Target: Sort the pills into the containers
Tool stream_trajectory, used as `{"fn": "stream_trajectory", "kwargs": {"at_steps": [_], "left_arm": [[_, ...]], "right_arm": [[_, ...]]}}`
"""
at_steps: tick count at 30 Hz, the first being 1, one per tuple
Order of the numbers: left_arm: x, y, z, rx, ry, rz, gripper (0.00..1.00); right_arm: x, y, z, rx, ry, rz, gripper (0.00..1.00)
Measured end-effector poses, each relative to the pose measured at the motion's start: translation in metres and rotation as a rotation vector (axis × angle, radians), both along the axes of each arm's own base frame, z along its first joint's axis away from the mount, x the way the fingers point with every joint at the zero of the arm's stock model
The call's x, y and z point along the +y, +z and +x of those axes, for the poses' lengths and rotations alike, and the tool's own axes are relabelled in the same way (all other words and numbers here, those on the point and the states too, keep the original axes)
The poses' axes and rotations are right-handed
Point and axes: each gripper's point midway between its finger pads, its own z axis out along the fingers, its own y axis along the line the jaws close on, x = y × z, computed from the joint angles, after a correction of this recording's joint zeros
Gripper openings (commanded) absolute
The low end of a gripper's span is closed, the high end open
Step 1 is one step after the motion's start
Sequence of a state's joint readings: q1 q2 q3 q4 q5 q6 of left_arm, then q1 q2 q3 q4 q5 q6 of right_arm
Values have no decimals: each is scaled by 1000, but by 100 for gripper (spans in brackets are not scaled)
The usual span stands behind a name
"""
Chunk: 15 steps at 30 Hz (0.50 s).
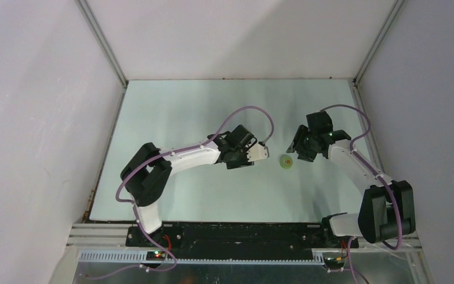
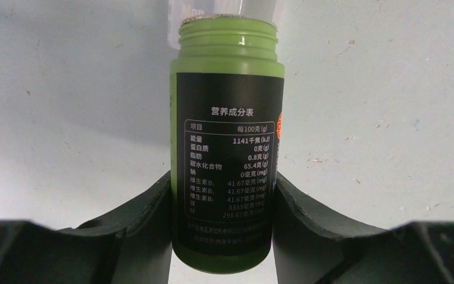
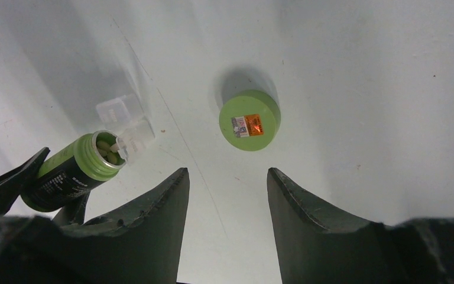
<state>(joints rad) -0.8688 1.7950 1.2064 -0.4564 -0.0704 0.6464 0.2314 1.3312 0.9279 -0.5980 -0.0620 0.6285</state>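
Pale table [image 1: 183,118], green bottle [image 2: 227,148] between left fingers [image 2: 142,219], green cap [image 3: 249,120] nearby

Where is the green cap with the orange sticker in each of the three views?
Top external: the green cap lies on the table, between the two arms' ends.
Left wrist: not in it.
Right wrist: upper middle, beyond the fingers.
Shared landmark: the green bottle, seen in both wrist views.
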Motion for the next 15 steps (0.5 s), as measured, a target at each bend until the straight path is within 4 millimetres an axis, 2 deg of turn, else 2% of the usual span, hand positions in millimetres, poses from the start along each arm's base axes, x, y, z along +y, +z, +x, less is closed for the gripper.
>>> {"fn": "stream_trajectory", "kwargs": {"at_steps": [7,15], "left_arm": [[-3,6,3,-14,12,15,0],[-3,1,-7,0,0,56,0]], "right_arm": [[0,2,-2,-1,-2,6,55],[1,8,-2,-15,-6,17,55]]}}
